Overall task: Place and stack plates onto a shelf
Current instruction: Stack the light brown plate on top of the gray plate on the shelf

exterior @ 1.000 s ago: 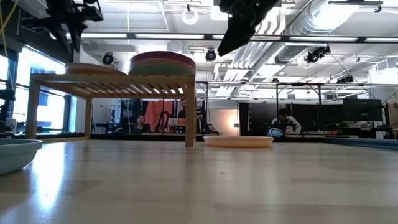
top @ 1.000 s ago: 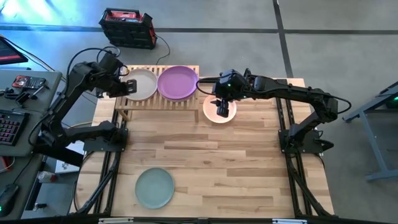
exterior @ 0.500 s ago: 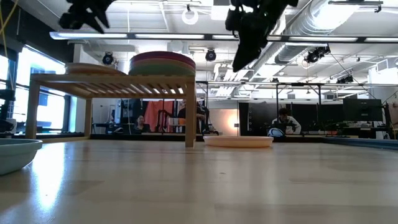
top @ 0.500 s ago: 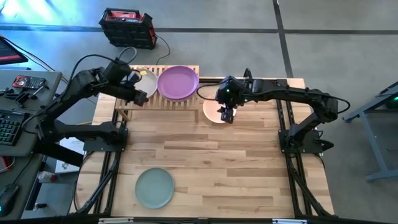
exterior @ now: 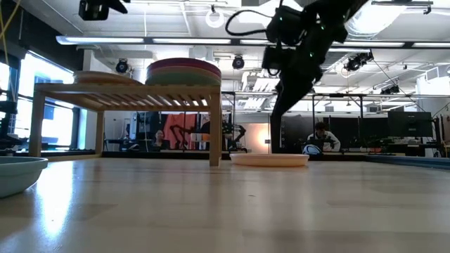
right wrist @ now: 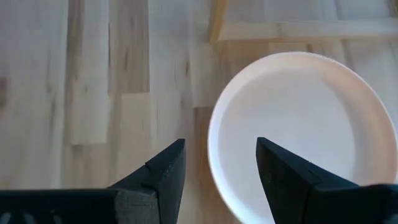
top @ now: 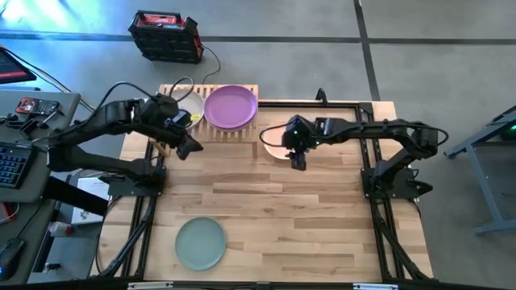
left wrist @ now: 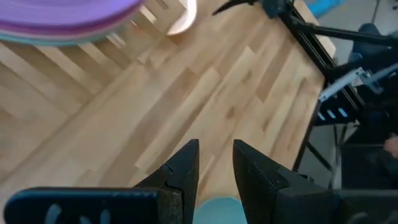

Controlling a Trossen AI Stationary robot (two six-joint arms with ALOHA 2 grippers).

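Observation:
The shelf (top: 211, 127) stands at the table's far side and carries a stack of plates with a purple one on top (top: 230, 105) and a beige plate (top: 192, 103) to its left. A peach plate (right wrist: 292, 130) lies flat on the table to the right of the shelf. My right gripper (right wrist: 221, 155) hangs open over this plate's near rim (top: 278, 153), clear of it. A sage green plate (top: 201, 243) lies near the table's near edge. My left gripper (top: 190, 150) is open and holds nothing, in the air in front of the shelf's left half.
Bare wooden tabletop (top: 274, 209) spreads between the shelf and the sage green plate. A red and black case (top: 165, 36) sits on the floor behind the table, and a desk with a keyboard (top: 12, 161) stands to the left. People sit in the room beyond (exterior: 320, 137).
My left gripper has swung off the beige plate on the shelf toward the table's near side and right, rolling as it went; it stays open. My right gripper has sunk toward the peach plate's near rim, still open. The plates have not moved.

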